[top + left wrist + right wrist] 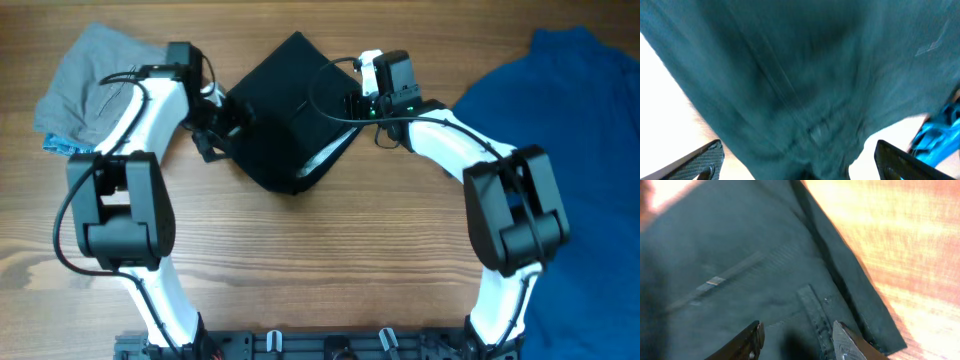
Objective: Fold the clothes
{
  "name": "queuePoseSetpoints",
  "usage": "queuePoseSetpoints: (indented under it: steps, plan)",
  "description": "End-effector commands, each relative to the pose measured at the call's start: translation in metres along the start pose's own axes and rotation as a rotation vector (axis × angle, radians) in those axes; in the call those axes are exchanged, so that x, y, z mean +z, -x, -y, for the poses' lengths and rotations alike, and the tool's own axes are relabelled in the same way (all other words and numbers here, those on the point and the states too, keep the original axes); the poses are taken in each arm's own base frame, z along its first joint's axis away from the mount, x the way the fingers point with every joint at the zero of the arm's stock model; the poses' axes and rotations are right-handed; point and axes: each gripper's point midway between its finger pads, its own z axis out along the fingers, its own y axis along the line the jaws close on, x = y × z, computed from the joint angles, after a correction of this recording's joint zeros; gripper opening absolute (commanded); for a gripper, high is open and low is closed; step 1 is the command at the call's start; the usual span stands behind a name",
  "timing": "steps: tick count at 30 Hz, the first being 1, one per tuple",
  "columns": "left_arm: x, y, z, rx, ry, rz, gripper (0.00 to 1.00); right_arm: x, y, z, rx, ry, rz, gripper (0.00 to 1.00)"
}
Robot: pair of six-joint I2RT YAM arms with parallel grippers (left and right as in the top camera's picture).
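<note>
The black shorts (285, 110) lie in a folded bundle at the back middle of the table, with a pale stripe (325, 160) at their lower right edge. My left gripper (215, 125) is at their left edge. In the left wrist view its fingers (800, 165) are wide apart with dark fabric (805, 75) between them. My right gripper (355, 100) is at the shorts' right edge. In the right wrist view its fingers (797, 342) are open just above the fabric (740, 270), next to a seam.
A grey garment (90, 80) lies at the back left with a small blue piece (65, 145) at its edge. A bright blue T-shirt (570, 110) covers the right side. Bare wooden table (320, 260) fills the front.
</note>
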Motion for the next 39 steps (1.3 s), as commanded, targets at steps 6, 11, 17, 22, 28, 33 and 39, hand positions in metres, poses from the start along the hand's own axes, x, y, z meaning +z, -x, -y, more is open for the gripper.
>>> queuePoseSetpoints:
  steps: [6, 11, 17, 22, 28, 33, 39]
  plan:
    - [0.056, -0.037, -0.055, -0.335, 0.174, -0.012, 1.00, 0.017, -0.045, 0.022, 0.050, -0.064, -0.149, 0.45]
    - [0.094, -0.021, -0.028, -0.207, -0.095, 0.083, 1.00, 0.016, -0.050, 0.023, 0.055, -0.067, -0.171, 0.45]
    - [0.120, -0.026, -0.019, -0.125, -0.082, 0.105, 0.30, 0.016, -0.052, 0.018, 0.059, -0.041, -0.182, 0.40]
    - [0.106, -0.042, -0.024, 0.117, -0.052, 0.014, 0.04, -0.025, -0.016, 0.018, 0.066, -0.046, -0.110, 0.36]
    - [-0.074, -0.008, 0.055, 0.277, -0.105, 0.166, 0.04, -0.135, 0.064, 0.003, 0.052, -0.012, 0.132, 0.41]
    - [-0.225, 0.045, 0.139, 0.453, -0.286, 0.605, 0.04, -0.148, 0.057, -0.017, 0.090, 0.085, 0.096, 0.42]
    - [-0.304, 0.149, 0.049, 0.231, -0.302, 0.923, 0.04, -0.151, 0.023, -0.042, 0.252, 0.227, -0.071, 0.44]
